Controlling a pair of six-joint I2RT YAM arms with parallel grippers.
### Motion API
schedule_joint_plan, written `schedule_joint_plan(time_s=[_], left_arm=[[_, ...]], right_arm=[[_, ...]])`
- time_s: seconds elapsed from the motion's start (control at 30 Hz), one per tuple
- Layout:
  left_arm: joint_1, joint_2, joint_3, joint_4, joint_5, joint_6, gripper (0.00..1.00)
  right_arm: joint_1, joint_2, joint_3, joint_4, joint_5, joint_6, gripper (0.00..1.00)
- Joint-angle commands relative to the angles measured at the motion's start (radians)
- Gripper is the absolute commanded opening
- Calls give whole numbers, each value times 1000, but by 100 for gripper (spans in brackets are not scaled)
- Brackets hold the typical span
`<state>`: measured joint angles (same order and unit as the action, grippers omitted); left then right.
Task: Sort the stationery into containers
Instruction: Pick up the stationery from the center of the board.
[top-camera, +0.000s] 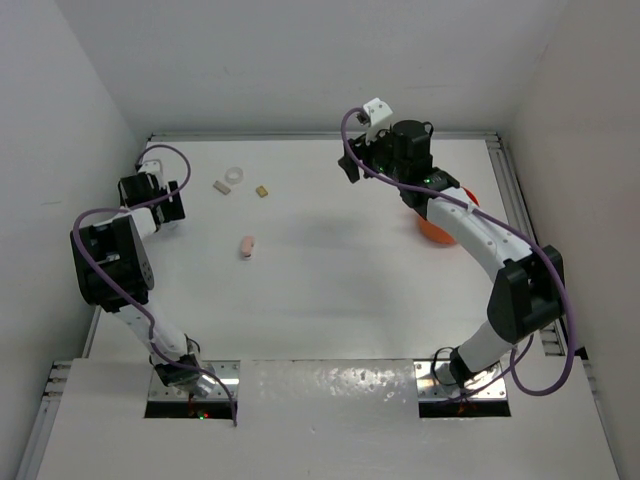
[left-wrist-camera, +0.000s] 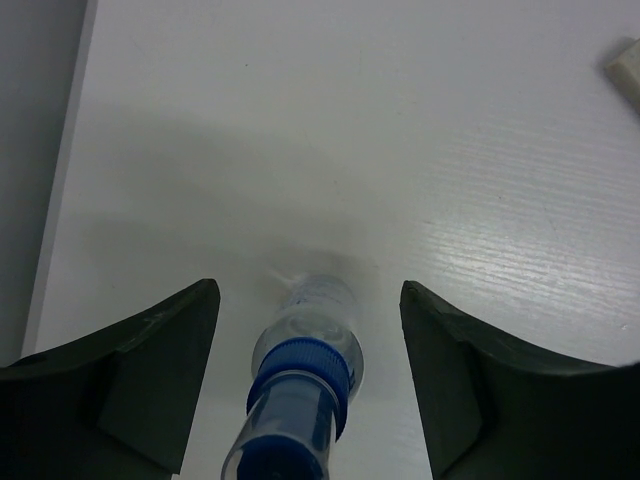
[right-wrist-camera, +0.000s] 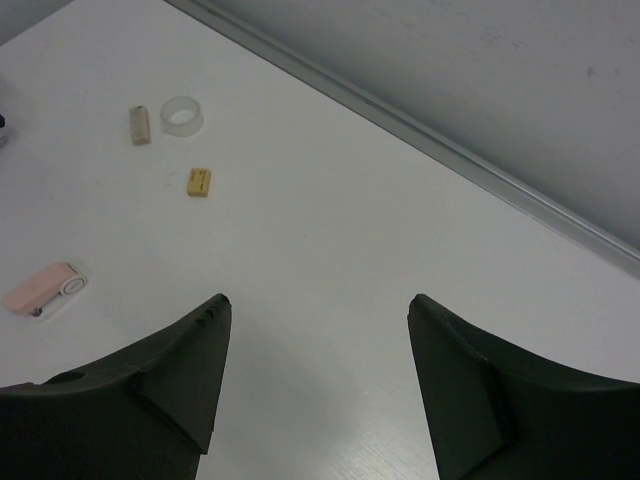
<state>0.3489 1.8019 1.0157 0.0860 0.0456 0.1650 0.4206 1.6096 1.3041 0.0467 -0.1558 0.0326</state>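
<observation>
A clear bottle with a blue cap (left-wrist-camera: 305, 370) stands between the fingers of my left gripper (left-wrist-camera: 310, 300), with a gap on each side of it. That gripper (top-camera: 172, 205) is open at the far left of the table and hides the bottle in the top view. My right gripper (top-camera: 349, 166) hangs open and empty above the table, beside the orange tub (top-camera: 437, 230), which its arm partly covers. A clear tape ring (top-camera: 235, 177), a beige block (top-camera: 222, 186), a yellowish block (top-camera: 262, 190) and a pink piece (top-camera: 248, 247) lie on the table between the arms.
The table's left edge (left-wrist-camera: 60, 190) runs close beside the left gripper. In the right wrist view the tape ring (right-wrist-camera: 183, 114), both blocks (right-wrist-camera: 199, 182) and the pink piece (right-wrist-camera: 40, 288) lie far to the left. The back wall rail (right-wrist-camera: 470, 160) is ahead.
</observation>
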Motion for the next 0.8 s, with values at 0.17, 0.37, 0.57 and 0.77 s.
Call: schedule_joint_plan(time_s=[0.17, 0.37, 0.57, 0.77], left_arm=[[-1, -16, -2, 23, -32, 28, 58], [-18, -10, 6, 38, -35, 36, 48], [-19, -15, 9, 12, -26, 31, 45], [-19, -27, 0, -28, -23, 36, 68]], right_arm=[[4, -19, 24, 16, 32, -23, 70], [4, -31, 14, 15, 41, -60, 71], [4, -45, 1, 15, 52, -69, 71], [4, -53, -5, 15, 56, -73, 71]])
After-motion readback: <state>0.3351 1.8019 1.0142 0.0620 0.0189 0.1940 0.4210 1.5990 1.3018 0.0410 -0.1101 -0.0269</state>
